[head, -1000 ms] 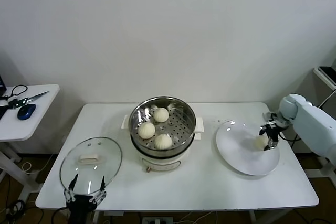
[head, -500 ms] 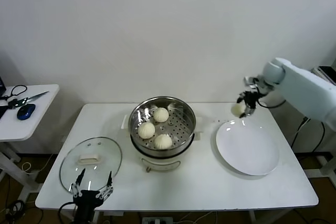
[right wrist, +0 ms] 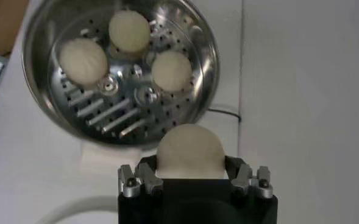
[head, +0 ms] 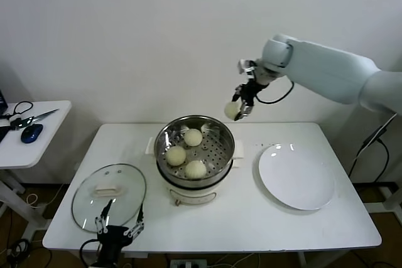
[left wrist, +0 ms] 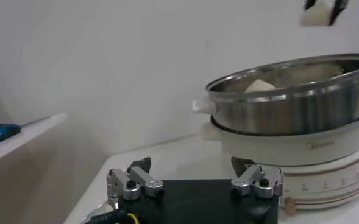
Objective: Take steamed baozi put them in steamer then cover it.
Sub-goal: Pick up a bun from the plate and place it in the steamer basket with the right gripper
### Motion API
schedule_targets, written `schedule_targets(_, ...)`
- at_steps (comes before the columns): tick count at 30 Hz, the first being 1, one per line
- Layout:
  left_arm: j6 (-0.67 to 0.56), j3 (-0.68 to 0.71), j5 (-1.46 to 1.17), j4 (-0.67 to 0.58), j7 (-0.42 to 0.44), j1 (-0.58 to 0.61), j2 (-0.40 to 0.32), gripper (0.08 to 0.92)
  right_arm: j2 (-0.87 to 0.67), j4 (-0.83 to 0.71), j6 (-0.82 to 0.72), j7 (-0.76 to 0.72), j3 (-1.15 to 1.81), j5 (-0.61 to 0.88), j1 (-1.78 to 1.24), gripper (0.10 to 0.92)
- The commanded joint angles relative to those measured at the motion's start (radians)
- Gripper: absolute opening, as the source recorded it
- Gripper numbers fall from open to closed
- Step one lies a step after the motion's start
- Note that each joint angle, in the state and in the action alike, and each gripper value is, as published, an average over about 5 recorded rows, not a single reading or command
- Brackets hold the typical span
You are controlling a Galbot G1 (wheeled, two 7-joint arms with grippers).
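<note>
Holding a steamed baozi (head: 232,110) clamped above the steamer's (head: 195,147) far rim, right gripper (head: 242,106), three baozi (head: 186,151) sitting inside, left gripper (head: 119,226) idling spread apart beside the cover (head: 108,193) on the table (head: 251,218).

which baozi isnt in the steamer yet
The baozi gripped by the right gripper, held above the steamer rim; the other three lie on its tray.
</note>
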Motion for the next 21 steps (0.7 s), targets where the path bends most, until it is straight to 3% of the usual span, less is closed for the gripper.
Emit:
schedule_targets(1, 0.002, 0.013, -0.002, -0.014, 0.004, 0.002, 0.010, 0.823, 0.175, 0.076, -0.055, 0.069, -0.219, 0.207, 0.069, 0.717)
schedule_targets(21, -0.004, -0.002, -0.018, 0.000, 0.009, 0.001, 0.017, 0.823, 0.191, 0.037, -0.063, 0.098, -0.243, 0.120, -0.080, 0.721)
